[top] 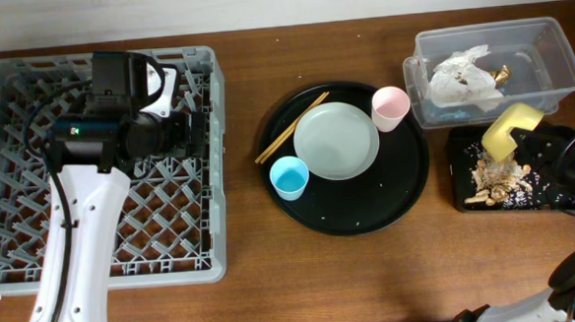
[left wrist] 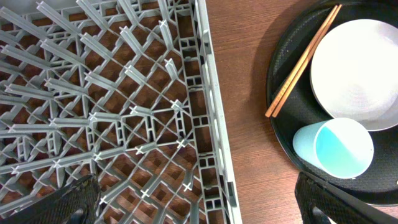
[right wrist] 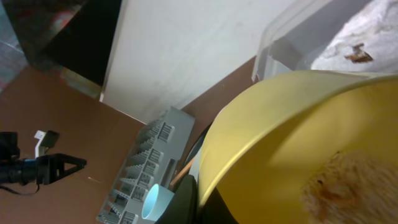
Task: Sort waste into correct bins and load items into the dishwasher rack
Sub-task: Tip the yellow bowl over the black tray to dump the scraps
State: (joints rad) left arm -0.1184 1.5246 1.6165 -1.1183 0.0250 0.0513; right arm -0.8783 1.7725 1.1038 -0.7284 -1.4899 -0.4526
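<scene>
My right gripper is shut on the rim of the yellow bowl and holds it tilted over the flat black tray, where brownish food scraps lie. In the right wrist view the bowl fills the lower right of the frame, with residue inside. Crumpled tissue lies in the clear tub. The green plate, pink cup, light-blue cup and chopsticks sit on the round black tray. My left gripper is open and empty over the right edge of the grey rack.
The big round black tray sits mid-table between the rack and the bins. The left wrist view shows the rack's lattice, the chopsticks, plate and blue cup. Bare wood lies between rack and tray.
</scene>
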